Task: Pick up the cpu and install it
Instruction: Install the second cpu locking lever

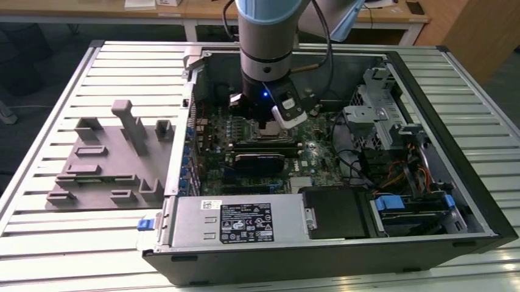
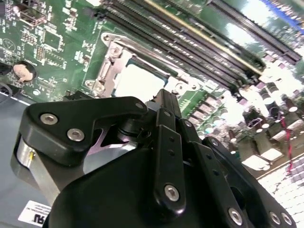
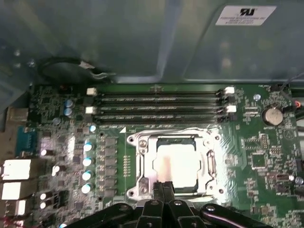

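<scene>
While the cpu sits in its socket, the pincer hangs together beside it.

Grey-blue arm, black cable, black screw-studded fingers.

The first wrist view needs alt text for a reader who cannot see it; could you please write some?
The cpu lies flat in its metal socket frame on the green motherboard, with the black gripper shut just above its near edge. Four memory slots run beyond the socket, before the grey case wall.
</scene>
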{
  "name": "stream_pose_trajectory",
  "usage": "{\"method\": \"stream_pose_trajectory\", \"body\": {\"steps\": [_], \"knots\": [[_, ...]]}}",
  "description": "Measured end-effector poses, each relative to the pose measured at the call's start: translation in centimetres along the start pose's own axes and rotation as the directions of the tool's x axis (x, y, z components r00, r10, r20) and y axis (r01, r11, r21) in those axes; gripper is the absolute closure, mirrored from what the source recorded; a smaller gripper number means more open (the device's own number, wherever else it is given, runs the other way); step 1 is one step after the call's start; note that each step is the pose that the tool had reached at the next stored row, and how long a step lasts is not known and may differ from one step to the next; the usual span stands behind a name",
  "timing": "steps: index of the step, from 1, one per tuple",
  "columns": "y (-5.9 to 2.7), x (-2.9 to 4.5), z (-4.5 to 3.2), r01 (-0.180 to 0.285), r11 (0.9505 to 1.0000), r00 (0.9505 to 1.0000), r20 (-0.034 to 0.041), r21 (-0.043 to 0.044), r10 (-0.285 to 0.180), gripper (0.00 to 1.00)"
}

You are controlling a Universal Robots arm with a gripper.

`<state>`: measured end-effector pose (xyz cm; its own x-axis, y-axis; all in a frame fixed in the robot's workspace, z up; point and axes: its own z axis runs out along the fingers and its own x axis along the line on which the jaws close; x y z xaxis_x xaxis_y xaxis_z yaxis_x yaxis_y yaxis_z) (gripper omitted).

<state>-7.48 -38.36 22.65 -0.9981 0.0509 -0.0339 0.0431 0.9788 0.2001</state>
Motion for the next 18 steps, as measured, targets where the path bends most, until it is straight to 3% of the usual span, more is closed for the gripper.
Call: {"method": "stream_pose_trajectory", "body": {"steps": [12,18], "knots": [[1.42,-1.92,0.45,0.000,0.9997,1.0000,-0.0056,0.0262,0.000,0.89],[1.49,-2.06,0.47,0.000,0.9996,1.0000,-0.0060,0.0279,0.000,0.89]]}}
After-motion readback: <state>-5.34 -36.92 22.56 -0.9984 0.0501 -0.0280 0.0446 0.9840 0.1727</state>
